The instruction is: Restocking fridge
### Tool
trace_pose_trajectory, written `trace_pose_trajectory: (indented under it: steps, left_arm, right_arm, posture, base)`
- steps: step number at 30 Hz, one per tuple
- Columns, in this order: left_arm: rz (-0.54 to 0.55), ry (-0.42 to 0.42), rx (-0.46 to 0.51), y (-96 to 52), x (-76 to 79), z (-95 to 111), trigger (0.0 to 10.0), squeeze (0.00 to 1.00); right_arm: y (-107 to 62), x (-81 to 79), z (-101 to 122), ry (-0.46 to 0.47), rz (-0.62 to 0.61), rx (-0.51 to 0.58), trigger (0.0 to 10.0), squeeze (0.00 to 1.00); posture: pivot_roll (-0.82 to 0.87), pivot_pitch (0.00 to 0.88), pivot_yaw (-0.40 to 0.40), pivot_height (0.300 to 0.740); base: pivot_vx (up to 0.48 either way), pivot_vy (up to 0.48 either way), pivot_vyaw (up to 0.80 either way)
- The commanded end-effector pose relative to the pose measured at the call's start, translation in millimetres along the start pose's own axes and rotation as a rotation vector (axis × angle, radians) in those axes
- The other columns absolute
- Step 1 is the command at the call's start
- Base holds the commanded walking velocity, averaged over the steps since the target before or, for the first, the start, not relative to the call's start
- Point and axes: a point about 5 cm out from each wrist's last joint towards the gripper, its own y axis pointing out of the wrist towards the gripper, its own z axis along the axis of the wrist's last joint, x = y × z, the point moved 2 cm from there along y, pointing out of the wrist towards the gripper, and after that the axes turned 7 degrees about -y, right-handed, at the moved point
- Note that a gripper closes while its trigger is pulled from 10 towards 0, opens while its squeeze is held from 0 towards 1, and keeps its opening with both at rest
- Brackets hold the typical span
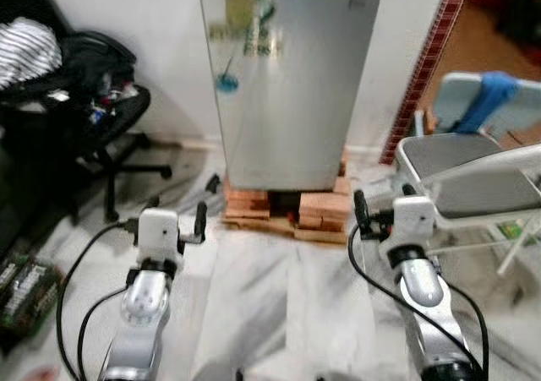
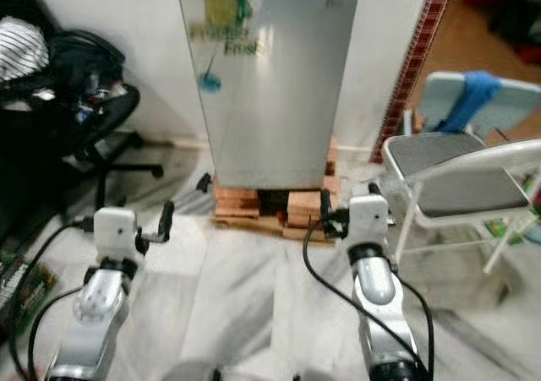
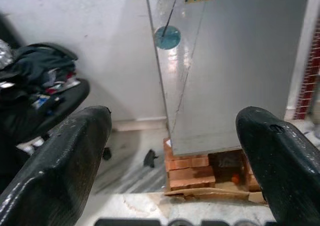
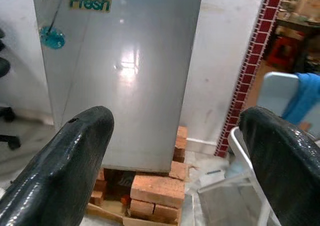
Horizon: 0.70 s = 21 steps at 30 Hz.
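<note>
A tall silver fridge (image 1: 287,85) stands straight ahead with its door closed, raised on a stack of red bricks (image 1: 287,210) and a wooden board. A green "Fresh" sticker and a round blue sticker (image 3: 167,37) mark the door. My left gripper (image 1: 178,212) is held out low over the marble floor, short of the fridge's left corner. My right gripper (image 1: 384,202) is level with it, short of the right corner. Both are open with nothing between the fingers, as the left wrist view (image 3: 175,123) and right wrist view (image 4: 175,121) show.
A black office chair (image 1: 101,111) piled with clothes stands at the left by the white wall. Grey folding chairs (image 1: 473,178), one with a blue cloth (image 1: 494,94), stand close on the right. A red tiled wall edge (image 1: 427,60) is behind them. A green box (image 1: 25,290) lies at lower left.
</note>
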Motion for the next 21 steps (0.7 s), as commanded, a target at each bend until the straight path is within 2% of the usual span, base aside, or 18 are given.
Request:
trace_pose_trajectory:
  steps: [1, 7, 9, 13, 19, 21]
  left_arm:
    - [0.027, 0.008, 0.007, -0.4, -10.1, 3, 10.0, 0.0]
    - [0.034, -0.02, 0.005, 1.5, -10.2, 3, 10.0, 0.0]
    - [0.032, -0.027, -0.001, 1.4, -7.6, 3, 10.0, 0.0]
    - [0.027, 0.013, -0.013, 1.3, -7.5, 2, 10.0, 0.0]
    - [0.035, 0.016, -0.003, 2.0, -9.6, 4, 10.0, 0.0]
    - [0.016, 0.058, 0.021, 4.2, -9.7, 10, 10.0, 0.0]
  right_arm:
    - [3.4, -6.1, 3, 0.012, 0.019, -0.003, 10.0, 0.0]
    - [8.0, -7.7, 4, 0.015, 0.014, 0.0, 10.0, 0.0]
    - [7.9, -7.2, 4, -0.027, -0.005, 0.001, 10.0, 0.0]
    - [8.5, -8.7, 3, 0.004, 0.005, -0.002, 10.0, 0.0]
    - [11.8, -15.3, 8, 0.053, 0.05, 0.02, 10.0, 0.0]
    - [14.8, -14.3, 9, 0.04, 0.033, 0.016, 10.0, 0.0]
  posture:
    - [0.07, 0.025, 0.031, 0.74]
    - [0.07, 0.029, 0.025, 0.74]
    - [0.07, 0.03, 0.025, 0.74]
    - [0.07, 0.033, 0.026, 0.74]
    - [0.07, 0.043, 0.03, 0.74]
    - [0.09, 0.059, 0.041, 0.74]
  base:
    - [0.0, 0.48, -0.8]
    - [0.0, 0.478, -0.8]
    - [0.0, 0.472, -0.8]
    - [0.0, 0.472, -0.75]
    - [0.0, 0.469, 0.0]
    - [0.0, 0.469, 0.0]
